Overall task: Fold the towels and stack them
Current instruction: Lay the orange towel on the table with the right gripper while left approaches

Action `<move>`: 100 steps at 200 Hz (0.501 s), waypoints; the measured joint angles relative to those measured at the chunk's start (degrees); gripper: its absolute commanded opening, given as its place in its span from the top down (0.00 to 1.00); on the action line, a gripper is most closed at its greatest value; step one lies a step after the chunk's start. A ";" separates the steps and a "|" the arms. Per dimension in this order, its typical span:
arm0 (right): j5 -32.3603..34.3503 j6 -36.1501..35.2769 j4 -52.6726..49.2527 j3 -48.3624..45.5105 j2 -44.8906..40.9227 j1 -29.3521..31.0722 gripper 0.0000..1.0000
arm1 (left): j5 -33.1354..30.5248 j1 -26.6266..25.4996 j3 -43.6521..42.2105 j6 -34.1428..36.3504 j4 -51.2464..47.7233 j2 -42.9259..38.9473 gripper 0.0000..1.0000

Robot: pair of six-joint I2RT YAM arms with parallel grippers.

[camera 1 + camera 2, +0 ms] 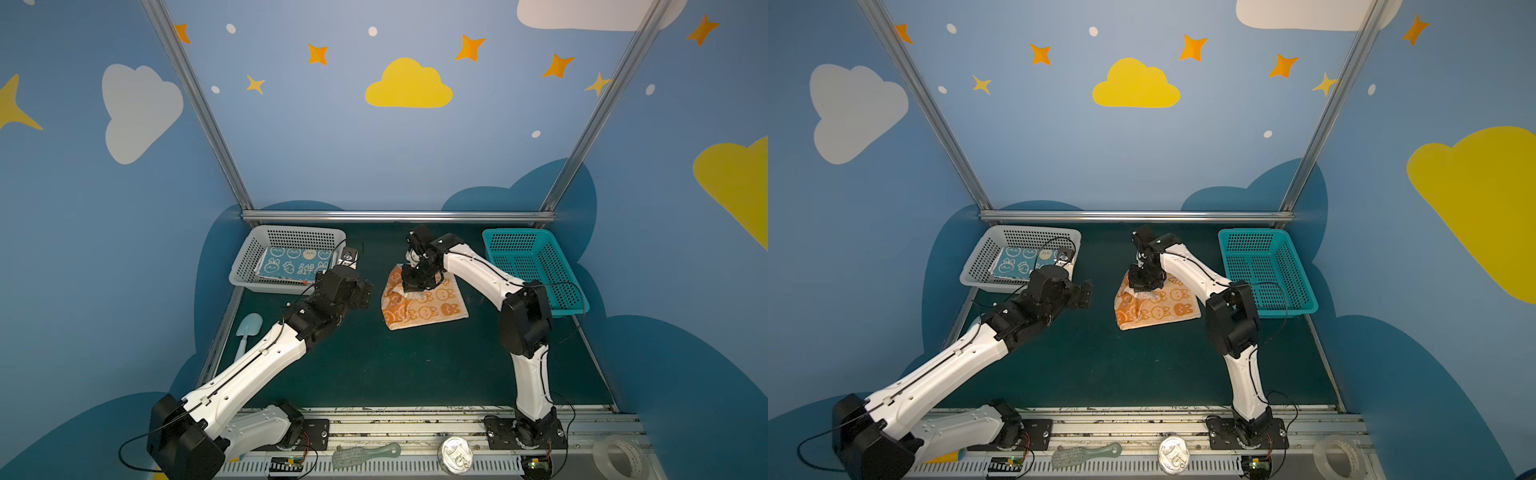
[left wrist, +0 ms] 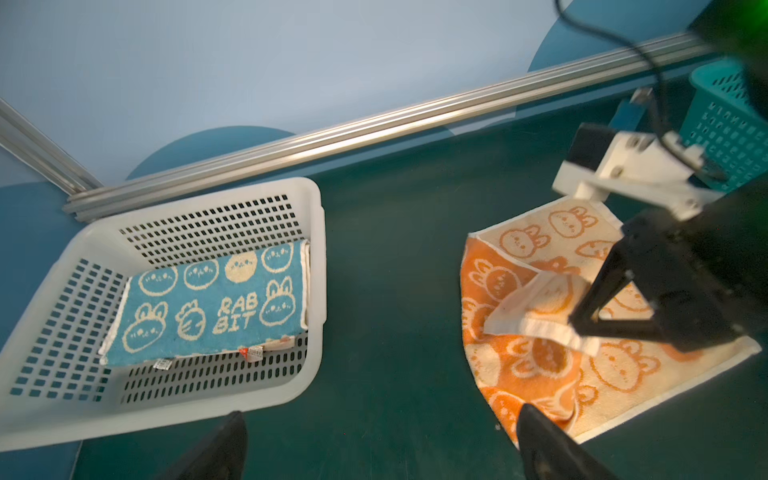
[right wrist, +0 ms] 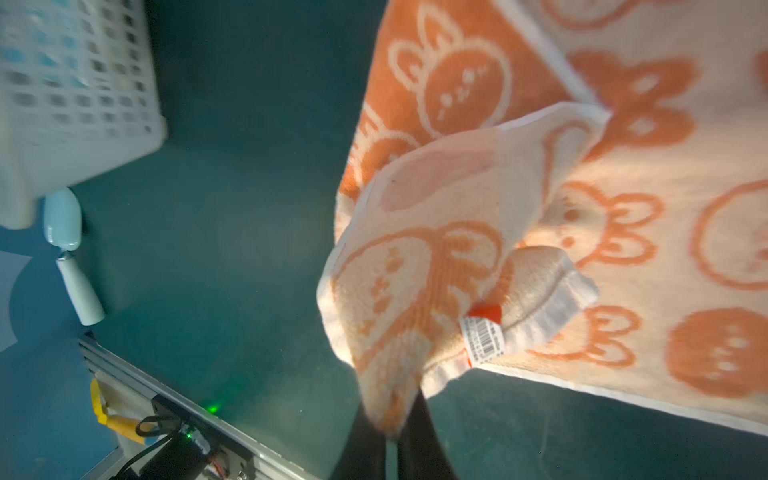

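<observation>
Here, the right hand [image 3: 388, 419] points down over the orange towel [image 1: 432, 307], which lies near the middle of the green worktop [image 1: 415, 365], between the two baskets. In the right wrist view its two dark fingers stand close together with a corner of the cloth nipped between them – the hand is grasping that corner, lifted clear of the rest of the towel. A barcode tag [image 3: 482, 332] with an orange-red tab hangs from the raised fold. Below the hand the towel is flat, showing its cream side with orange rabbits, while the part nearer the left arm shows its orange side and is rumpled.

The left hand [image 2: 380, 411] is released, its fingers spread wide, holding nothing. It hovers above the worktop between the white basket [image 2: 316, 249] and the orange towel, touching neither, with the towel's near edge just beside one fingertip in the left wrist view.

The blue towel [image 2: 208, 307], lettered RABBIT, lies folded flat inside the white basket – well apart from the right hand. The teal basket [image 1: 536, 266] stands at the far right.
</observation>
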 measured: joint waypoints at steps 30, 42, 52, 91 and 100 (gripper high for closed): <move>-2.21 -0.46 -1.16 -2.25 -0.96 1.25 0.40 | 1.64 0.20 -1.81 -2.93 -0.33 -0.61 0.00; -2.86 -0.55 -0.96 -5.46 -3.96 0.87 0.33 | 2.67 0.20 -2.23 -3.87 -0.35 -0.59 0.00; -2.97 -0.74 -1.11 -8.04 -6.80 -0.24 0.28 | 3.74 0.20 -2.49 -4.66 -0.28 -0.33 0.00; -3.02 -3.02 -0.55 -14.60 -14.71 -8.81 0.18 | 10.08 0.20 -4.31 -8.09 1.77 3.02 0.00; -2.97 -3.63 -0.07 -16.04 -15.04 -10.93 0.18 | 11.76 0.13 -4.39 -9.33 2.23 4.74 0.00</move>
